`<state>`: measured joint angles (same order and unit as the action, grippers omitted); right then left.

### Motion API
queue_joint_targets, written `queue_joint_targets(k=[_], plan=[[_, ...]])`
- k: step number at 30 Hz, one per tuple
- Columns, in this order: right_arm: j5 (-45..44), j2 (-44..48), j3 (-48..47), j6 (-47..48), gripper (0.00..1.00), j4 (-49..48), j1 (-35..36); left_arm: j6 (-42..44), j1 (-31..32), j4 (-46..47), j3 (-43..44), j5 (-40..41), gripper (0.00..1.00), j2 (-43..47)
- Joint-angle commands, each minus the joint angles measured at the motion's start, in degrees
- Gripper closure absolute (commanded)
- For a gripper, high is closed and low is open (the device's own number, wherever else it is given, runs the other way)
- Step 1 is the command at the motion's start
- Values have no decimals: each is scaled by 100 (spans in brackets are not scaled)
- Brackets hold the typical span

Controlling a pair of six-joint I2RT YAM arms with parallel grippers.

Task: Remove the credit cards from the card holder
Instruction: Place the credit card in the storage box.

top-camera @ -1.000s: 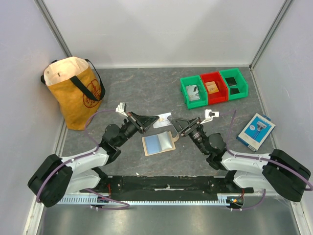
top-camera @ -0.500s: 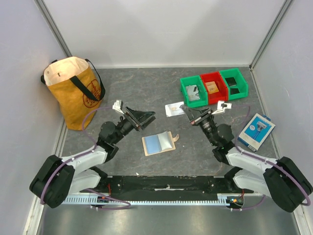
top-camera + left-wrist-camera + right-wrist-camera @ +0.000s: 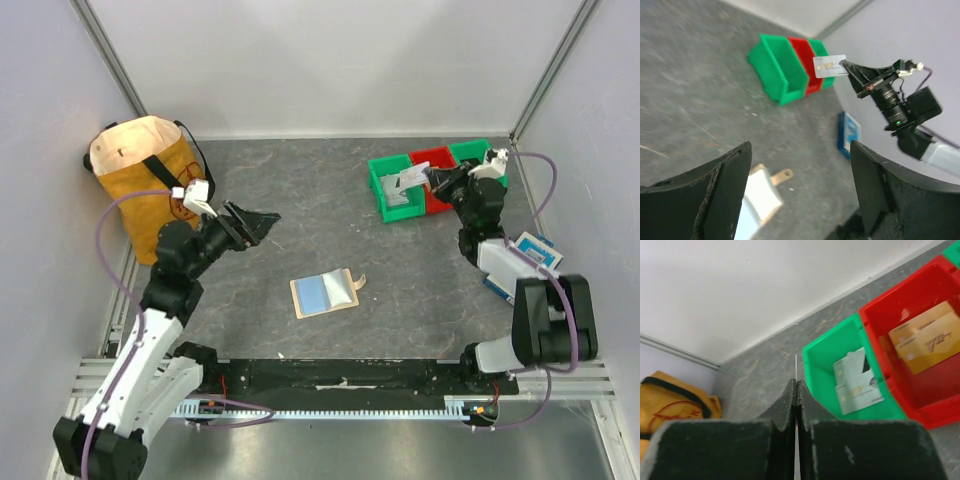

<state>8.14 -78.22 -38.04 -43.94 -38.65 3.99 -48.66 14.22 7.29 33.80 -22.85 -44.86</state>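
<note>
Card drop into bin
Lower credit card, pinched in the closed right gripper, into the green bin beneath before letting go; alignment over it apparently good. Leave left gripper, spread wide and empty, well apart from card holder mid-table.

Matt, stone-veined grey tabletop carries glossy plastic bins at two o'clock and a coarse yellow cloth tote at ten. At centre lies a smooth tan card holder. The white card looks like slick plastic.
</note>
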Motion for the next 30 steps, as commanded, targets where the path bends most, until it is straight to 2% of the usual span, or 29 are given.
queue_joint_targets(k=[1,5,7,10,18,19,24,30], plan=[[433,-895,-958,808,100,446,-161,2569,-33,-2336,715,1307,15,556],[820,-1966,-1819,1010,100,465,-153,3362,-25,-2645,672,2405,15,926],[864,-2337,-2014,923,100,280,-135,3442,-33,-2584,497,2662,15,1093],[838,-2803,-2268,861,100,34,-57,3460,-42,-2530,390,2672,16,1208],[250,-3490,-2796,1054,99,279,409,3557,-33,-2548,364,2847,16,1304],[162,-3516,-2814,1063,95,340,436,3548,-42,-2557,364,2848,17,1322],[-435,-3333,-2884,1396,56,1069,418,3495,-42,-2583,338,2821,17,1384],[-953,-2420,-2586,2047,27,1737,418,3460,-42,-2584,329,2865,17,1533]])
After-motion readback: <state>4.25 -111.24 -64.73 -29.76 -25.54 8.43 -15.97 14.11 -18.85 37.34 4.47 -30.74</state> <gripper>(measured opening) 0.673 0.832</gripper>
